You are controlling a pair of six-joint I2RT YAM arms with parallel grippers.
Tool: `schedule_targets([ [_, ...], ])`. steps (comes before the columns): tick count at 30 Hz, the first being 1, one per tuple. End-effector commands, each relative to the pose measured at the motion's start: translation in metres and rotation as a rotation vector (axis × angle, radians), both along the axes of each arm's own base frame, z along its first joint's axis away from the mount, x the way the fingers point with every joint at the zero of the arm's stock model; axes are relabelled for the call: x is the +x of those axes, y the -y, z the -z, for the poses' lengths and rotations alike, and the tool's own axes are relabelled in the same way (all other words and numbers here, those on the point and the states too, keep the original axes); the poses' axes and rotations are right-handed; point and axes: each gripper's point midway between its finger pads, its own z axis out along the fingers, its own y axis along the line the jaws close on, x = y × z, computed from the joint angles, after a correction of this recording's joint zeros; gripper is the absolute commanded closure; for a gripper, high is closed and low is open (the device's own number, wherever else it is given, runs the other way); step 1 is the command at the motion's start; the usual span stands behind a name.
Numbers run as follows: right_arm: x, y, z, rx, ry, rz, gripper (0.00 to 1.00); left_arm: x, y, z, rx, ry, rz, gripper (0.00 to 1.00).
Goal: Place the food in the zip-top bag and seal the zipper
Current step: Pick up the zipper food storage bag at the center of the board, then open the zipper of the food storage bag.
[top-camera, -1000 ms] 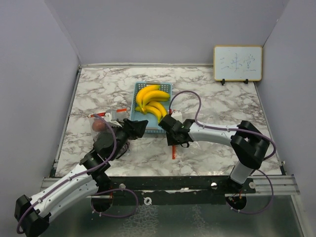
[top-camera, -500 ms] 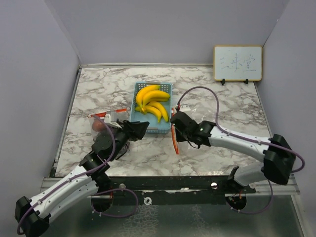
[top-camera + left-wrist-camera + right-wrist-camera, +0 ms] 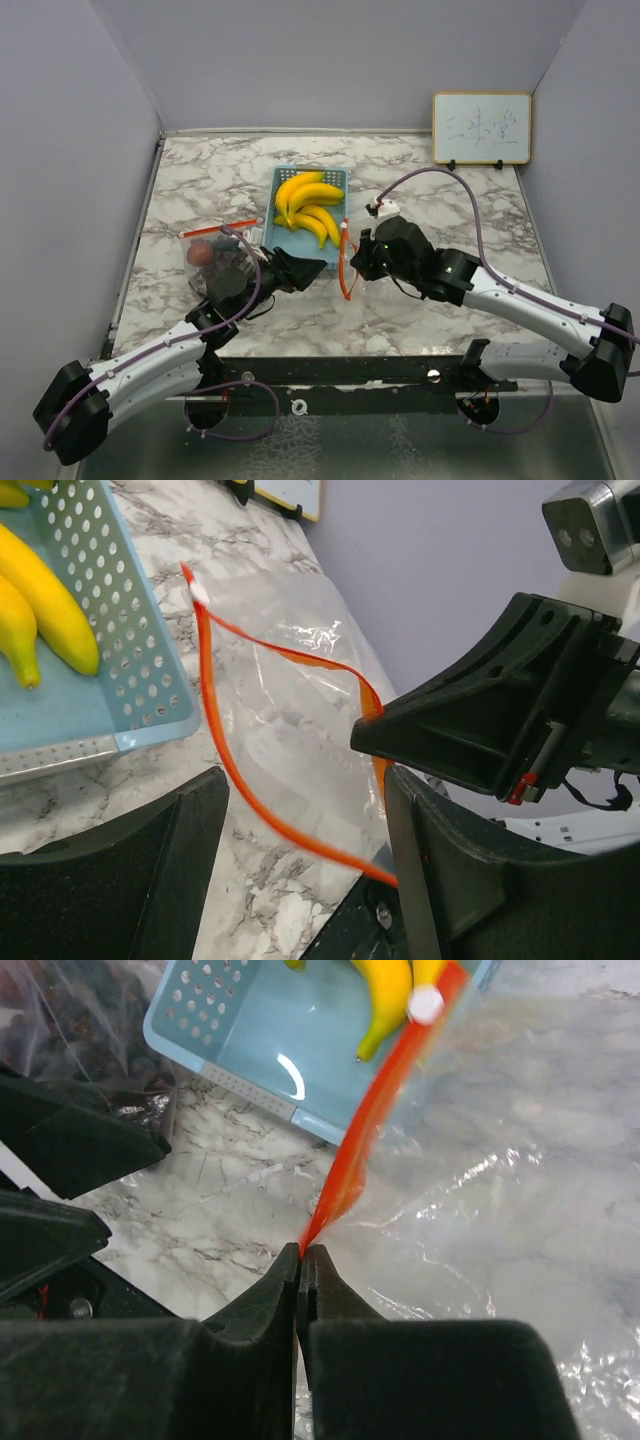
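Right wrist: right gripper [image 3: 301, 1252] has clamped the zip-top bag [image 3: 470, 1190]

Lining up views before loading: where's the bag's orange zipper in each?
Top external: orange zipper centre, right of the blue basket.
Left wrist: zipper curves through the middle; basket upper left.
Right wrist: zipper centre, pinched by the right hand; basket upper left.
Shared landmark: the basket.

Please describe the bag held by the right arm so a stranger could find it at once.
Find the blue basket of bananas on the table. Right of it is a clear bag, its orange zipper strip pinched in the right pincer. Unlike the bag at the left, it shows no fruit inside.
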Motion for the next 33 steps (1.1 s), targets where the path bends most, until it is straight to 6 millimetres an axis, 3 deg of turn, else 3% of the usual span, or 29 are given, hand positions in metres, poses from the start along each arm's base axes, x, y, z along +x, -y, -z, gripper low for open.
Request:
schedule_targets([
  [1, -0.005, 0.009, -0.049, 0.062, 0.079, -0.021, 0.98, -0.003, 0.009, -0.035, -0.101, 0.052, 0.045, 0.34],
  [4, -0.01, 0.015, -0.062, 0.063, 0.088, -0.034, 0.98, -0.001, 0.012, -0.035, -0.099, 0.044, 0.048, 0.34],
  [9, -0.017, 0.016, -0.063, 0.092, 0.089, -0.056, 0.98, -0.001, 0.019, -0.034, -0.143, 0.019, 0.071, 0.33],
  [14, -0.015, 0.01, -0.057, 0.099, 0.086, -0.063, 0.98, -0.004, 0.025, -0.053, -0.208, 0.054, 0.113, 0.31],
  [19, -0.01, 0.007, -0.054, 0.09, 0.093, -0.058, 0.98, -0.009, 0.019, -0.066, -0.244, 0.086, 0.11, 0.29],
  [24, -0.008, -0.004, -0.051, 0.101, 0.095, -0.087, 0.98, -0.008, 0.016, -0.059, -0.226, 0.066, 0.094, 0.27],
  [28, -0.006, -0.014, -0.049, 0.106, 0.092, -0.112, 0.98, -0.004, 0.022, -0.055, -0.207, 0.059, 0.102, 0.15],
  [33, -0.008, -0.022, -0.048, 0.121, 0.084, -0.144, 0.98, 0.005, 0.028, -0.047, -0.162, 0.051, 0.087, 0.15],
])
